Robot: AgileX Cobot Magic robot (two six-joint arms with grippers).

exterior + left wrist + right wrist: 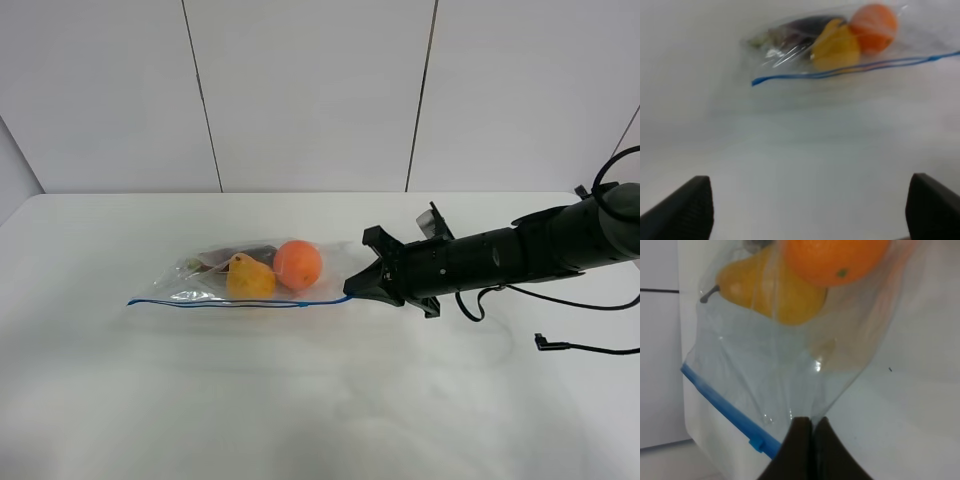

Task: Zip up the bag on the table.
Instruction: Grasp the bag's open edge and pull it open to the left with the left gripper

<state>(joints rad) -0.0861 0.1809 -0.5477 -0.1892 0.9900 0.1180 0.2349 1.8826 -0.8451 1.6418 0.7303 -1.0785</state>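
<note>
The clear bag (pixel 225 283) lies on the white table (pixel 300 410), its blue zipper strip (pixel 240 302) along the near edge. An orange (pixel 297 264), a yellow pear (pixel 249 278) and a dark item (pixel 240 256) show through it. My right gripper (pixel 354 290) is shut on the bag's right end; in the right wrist view its fingertips (pixel 807 426) pinch the clear plastic (pixel 780 380) beside the blue strip (pixel 725 407). My left gripper (pixel 810 210) is open and empty, well short of the bag (pixel 830 45), and out of the high view.
A loose black cable with a plug (pixel 552 345) lies on the table at the right, below the right arm (pixel 520 252). A white panelled wall (pixel 310 90) stands behind the table's far edge.
</note>
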